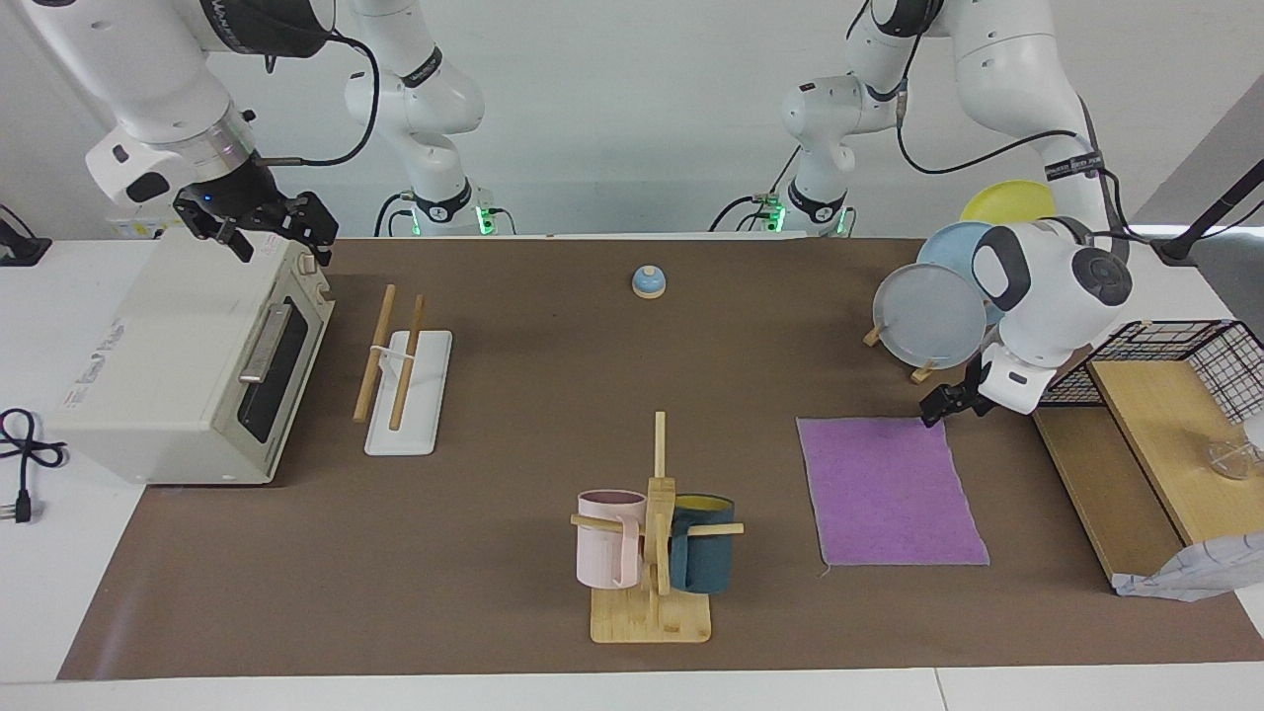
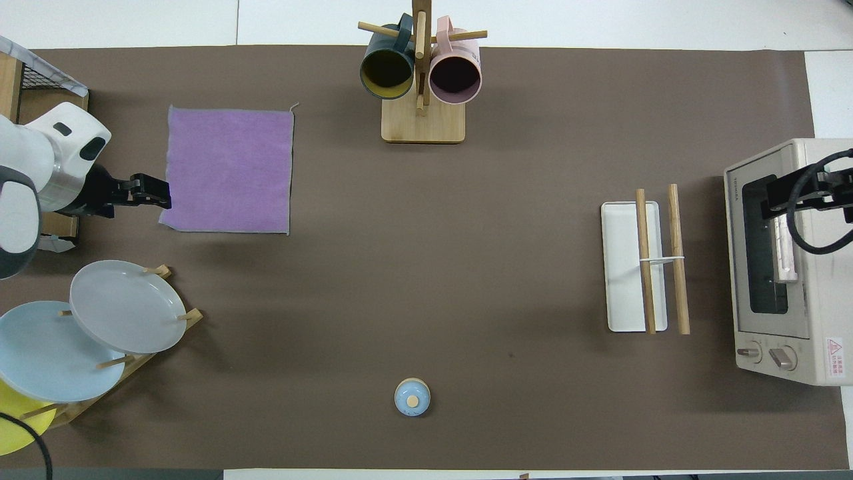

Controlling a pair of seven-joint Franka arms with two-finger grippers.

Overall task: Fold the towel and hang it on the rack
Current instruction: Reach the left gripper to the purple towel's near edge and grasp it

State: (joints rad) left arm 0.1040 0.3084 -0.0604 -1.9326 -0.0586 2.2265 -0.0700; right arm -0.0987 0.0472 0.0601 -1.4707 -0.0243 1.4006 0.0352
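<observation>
Beside the towel (image 1: 889, 491) left hand (image 1: 933, 413) wide, plate stand (image 1: 928, 316) close, right hand (image 1: 259, 229) wide over toaster oven (image 1: 188, 365).

A brown mat (image 1: 513, 415) covers the desk (image 1: 59, 612), bearing the towel (image 1: 889, 491), rack (image 1: 407, 380), mug tree (image 1: 652, 573), plate stand (image 1: 923, 373), toaster oven (image 1: 188, 365) and perhaps a bell (image 1: 649, 282).

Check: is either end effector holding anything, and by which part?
Nothing held. The left end effector is open at a corner of the flat towel, no grip visible. The right end effector is open, waiting over the toaster oven.
</observation>
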